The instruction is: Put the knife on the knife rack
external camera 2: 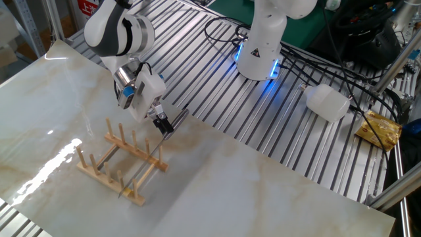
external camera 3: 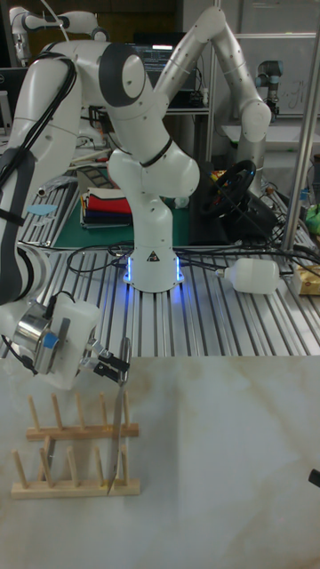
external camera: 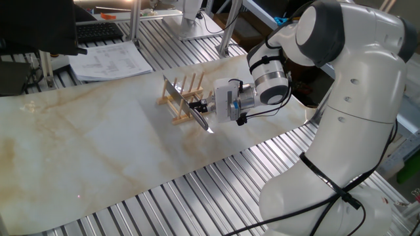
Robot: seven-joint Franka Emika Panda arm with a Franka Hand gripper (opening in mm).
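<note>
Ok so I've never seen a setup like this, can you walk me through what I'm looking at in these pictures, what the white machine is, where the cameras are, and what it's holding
The big white machine is a robot arm with a two-finger gripper at its end. It works over a marble-look table. Three fixed cameras watch it: one looks from beside the arm, another looks from the far side of the table towards the arm's base, and a tall picture faces the arm head-on.

On the table stands a small wooden rack with rows of upright pegs, like a dish rack. The gripper is shut on the handle of a steel knife, whose blade sits on edge between the pegs, spanning both rails.

Around the table you can also see papers, cables and a second white robot arm, none in use.
</note>
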